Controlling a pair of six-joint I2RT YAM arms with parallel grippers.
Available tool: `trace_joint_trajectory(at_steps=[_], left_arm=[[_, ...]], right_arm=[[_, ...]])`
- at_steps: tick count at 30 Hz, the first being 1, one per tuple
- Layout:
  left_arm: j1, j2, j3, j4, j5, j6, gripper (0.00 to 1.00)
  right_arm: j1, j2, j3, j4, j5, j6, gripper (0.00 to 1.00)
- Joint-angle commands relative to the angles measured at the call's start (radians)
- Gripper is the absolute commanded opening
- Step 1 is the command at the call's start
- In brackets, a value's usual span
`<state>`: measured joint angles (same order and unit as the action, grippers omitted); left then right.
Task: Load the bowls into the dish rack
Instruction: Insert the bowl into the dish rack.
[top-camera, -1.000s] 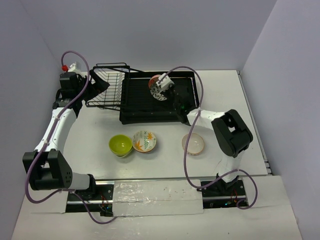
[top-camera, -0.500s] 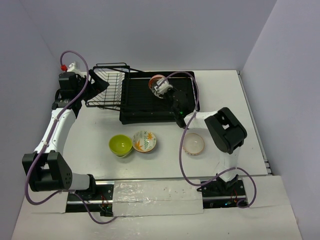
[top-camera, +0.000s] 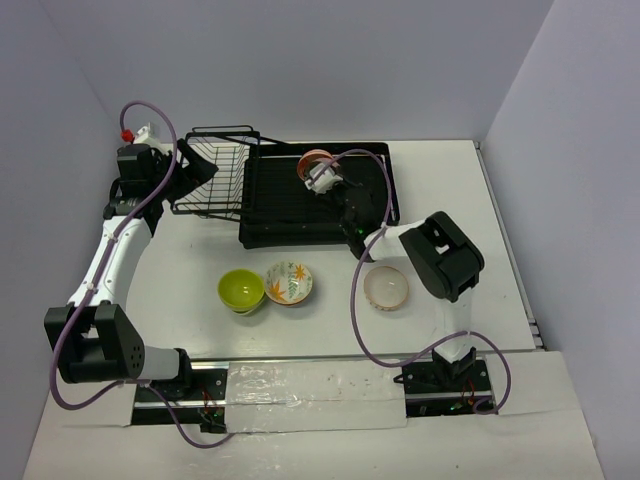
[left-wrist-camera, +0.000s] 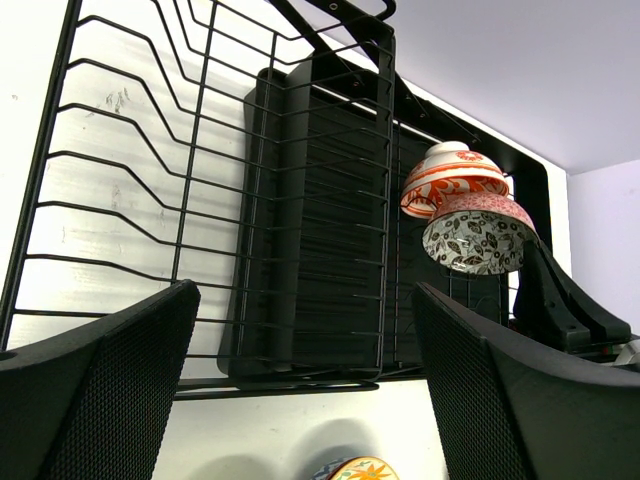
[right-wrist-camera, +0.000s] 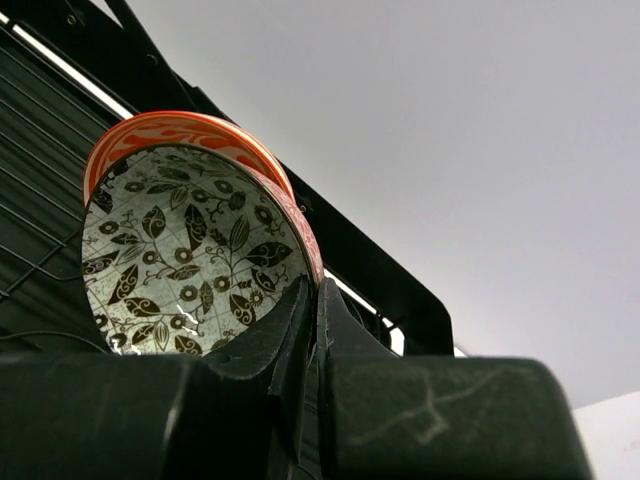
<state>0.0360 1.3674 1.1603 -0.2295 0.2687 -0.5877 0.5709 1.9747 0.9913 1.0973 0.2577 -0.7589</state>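
Pink and patterned, the bowl (right-wrist-camera: 190, 230) stood on edge over the dish rack (top-camera: 285, 205), near its back rim, its lip pinched in my right claw (right-wrist-camera: 312, 300). I judged it best to lower it straight between slats, then release. The tray in front offered room. My left claw (left-wrist-camera: 300, 340) hung apart beside the wire basket (top-camera: 215, 180). The green bowl (top-camera: 241, 290), leaf-pattern bowl (top-camera: 289, 283) and cream bowl (top-camera: 386, 288) waited on the counter (top-camera: 450, 190).

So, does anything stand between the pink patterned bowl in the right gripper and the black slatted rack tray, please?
Nothing visible does: the pink patterned bowl, pinched by the right gripper, hangs over bare slats of the black rack tray.
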Motion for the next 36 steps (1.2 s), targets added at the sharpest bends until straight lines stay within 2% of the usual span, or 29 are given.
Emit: trace_joint_trajectory(at_steps=[1, 13, 23, 28, 33, 36], left_arm=[[0.005, -0.019, 0.029, 0.027, 0.023, 0.003, 0.92], [0.008, -0.019, 0.029, 0.027, 0.026, 0.002, 0.92], [0.012, -0.019, 0.029, 0.028, 0.029, 0.0, 0.92], [0.012, -0.021, 0.029, 0.028, 0.029, -0.001, 0.92], [0.013, -0.022, 0.027, 0.029, 0.026, 0.002, 0.92], [0.015, -0.022, 0.027, 0.029, 0.027, 0.0, 0.92]], right_arm=[[0.011, 0.007, -0.011, 0.16, -0.003, -0.046, 0.0], [0.01, 0.059, -0.051, 0.297, -0.089, -0.129, 0.0], [0.006, 0.069, -0.066, 0.308, -0.129, -0.103, 0.0], [0.003, 0.078, -0.091, 0.377, -0.109, -0.095, 0.13], [0.001, 0.072, -0.091, 0.36, -0.107, -0.059, 0.24], [0.0, 0.075, -0.088, 0.358, -0.095, -0.059, 0.25]])
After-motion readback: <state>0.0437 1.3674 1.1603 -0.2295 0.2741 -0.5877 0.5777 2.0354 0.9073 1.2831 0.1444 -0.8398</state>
